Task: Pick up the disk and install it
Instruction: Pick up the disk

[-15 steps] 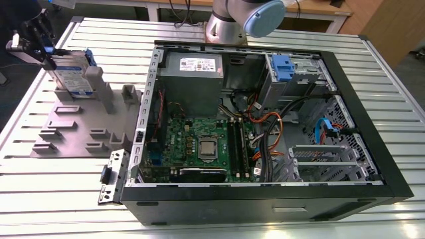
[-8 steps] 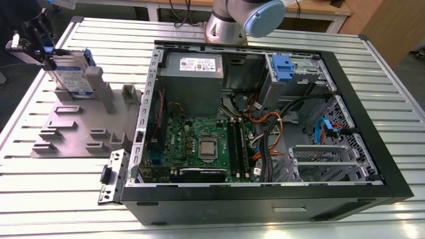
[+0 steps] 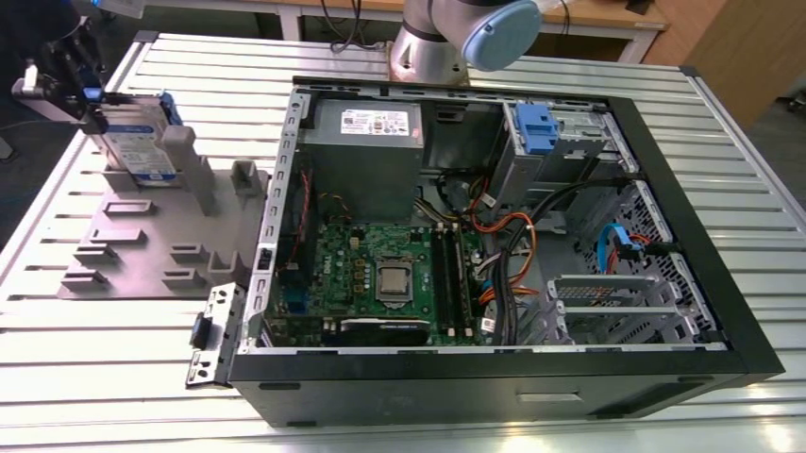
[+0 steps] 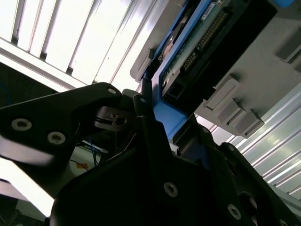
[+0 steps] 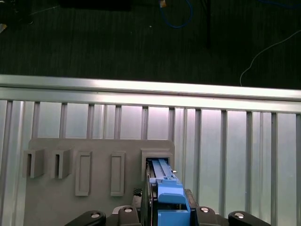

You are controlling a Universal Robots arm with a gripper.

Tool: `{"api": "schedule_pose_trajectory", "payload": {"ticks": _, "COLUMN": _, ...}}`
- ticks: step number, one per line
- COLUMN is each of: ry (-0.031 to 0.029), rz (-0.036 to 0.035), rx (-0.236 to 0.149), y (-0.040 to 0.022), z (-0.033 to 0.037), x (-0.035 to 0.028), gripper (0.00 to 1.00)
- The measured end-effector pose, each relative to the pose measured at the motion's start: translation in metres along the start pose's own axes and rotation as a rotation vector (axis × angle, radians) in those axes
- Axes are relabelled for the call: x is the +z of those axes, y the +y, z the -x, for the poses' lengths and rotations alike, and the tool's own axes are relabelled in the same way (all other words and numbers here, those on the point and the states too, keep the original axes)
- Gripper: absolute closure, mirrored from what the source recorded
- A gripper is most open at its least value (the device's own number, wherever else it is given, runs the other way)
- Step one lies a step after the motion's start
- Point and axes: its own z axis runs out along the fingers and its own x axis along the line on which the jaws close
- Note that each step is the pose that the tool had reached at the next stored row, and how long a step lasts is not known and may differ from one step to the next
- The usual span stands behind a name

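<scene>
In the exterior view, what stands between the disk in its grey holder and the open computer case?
Between the disk and the computer case, the exterior view shows upright posts of the grey holder and its flat base.

Ribbed tabletop (image 3: pixel 113 359) of bright, reflective metal, carrying a matt grey plastic holder (image 3: pixel 139 255). The disk (image 3: pixel 132 142) has a smooth blue plastic carrier (image 5: pixel 169 193). The computer case (image 3: pixel 504 377) is matt black metal.
</scene>
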Motion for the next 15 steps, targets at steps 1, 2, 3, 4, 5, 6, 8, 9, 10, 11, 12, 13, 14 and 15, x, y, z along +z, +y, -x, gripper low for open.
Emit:
{"api": "schedule_pose_trajectory", "payload": {"ticks": 1, "ry": 0.0001, "rz": 0.0000, "rx": 0.000, "y": 0.0000, "z": 0.0000, "x": 0.0000, "gripper": 0.56}}
{"api": "schedule_pose_trajectory", "payload": {"ticks": 2, "ry": 0.0001, "rz": 0.0000, "rx": 0.000, "y": 0.0000, "z": 0.0000, "x": 0.0000, "gripper": 0.56}}
{"api": "schedule_pose_trajectory", "payload": {"ticks": 3, "ry": 0.0001, "rz": 0.0000, "rx": 0.000, "y": 0.0000, "z": 0.0000, "x": 0.0000, "gripper": 0.63}}
{"api": "schedule_pose_trajectory", "payload": {"ticks": 4, "ry": 0.0000, "rz": 0.0000, "rx": 0.000, "y": 0.0000, "z": 0.0000, "x": 0.0000, "gripper": 0.63}}
{"api": "schedule_pose_trajectory", "payload": {"ticks": 5, "ry": 0.0000, "rz": 0.0000, "rx": 0.000, "y": 0.0000, "z": 0.0000, "x": 0.0000, "gripper": 0.63}}
{"api": "schedule_pose_trajectory", "payload": {"ticks": 6, "ry": 0.0000, "rz": 0.0000, "rx": 0.000, "y": 0.0000, "z": 0.0000, "x": 0.0000, "gripper": 0.63}}
{"api": "schedule_pose_trajectory", "payload": {"ticks": 8, "ry": 0.0000, "rz": 0.0000, "rx": 0.000, "y": 0.0000, "z": 0.0000, "x": 0.0000, "gripper": 0.63}}
{"api": "schedule_pose_trajectory", "payload": {"ticks": 9, "ry": 0.0000, "rz": 0.0000, "rx": 0.000, "y": 0.0000, "z": 0.0000, "x": 0.0000, "gripper": 0.63}}
{"api": "schedule_pose_trajectory", "payload": {"ticks": 10, "ry": 0.0000, "rz": 0.0000, "rx": 0.000, "y": 0.0000, "z": 0.0000, "x": 0.0000, "gripper": 0.63}}
{"api": "schedule_pose_trajectory", "payload": {"ticks": 11, "ry": 0.0000, "rz": -0.0001, "rx": 0.000, "y": 0.0000, "z": 0.0000, "x": 0.0000, "gripper": 0.63}}
{"api": "schedule_pose_trajectory", "payload": {"ticks": 12, "ry": 0.0000, "rz": -0.0001, "rx": 0.000, "y": 0.0000, "z": 0.0000, "x": 0.0000, "gripper": 0.63}}
{"api": "schedule_pose_trajectory", "payload": {"ticks": 13, "ry": 0.0000, "rz": -0.0001, "rx": 0.000, "y": 0.0000, "z": 0.0000, "x": 0.0000, "gripper": 0.63}}
{"api": "schedule_pose_trajectory", "payload": {"ticks": 14, "ry": 0.0000, "rz": -0.0001, "rx": 0.000, "y": 0.0000, "z": 0.0000, "x": 0.0000, "gripper": 0.63}}
{"api": "schedule_pose_trajectory", "payload": {"ticks": 15, "ry": 0.0000, "rz": -0.0001, "rx": 0.000, "y": 0.0000, "z": 0.0000, "x": 0.0000, "gripper": 0.63}}
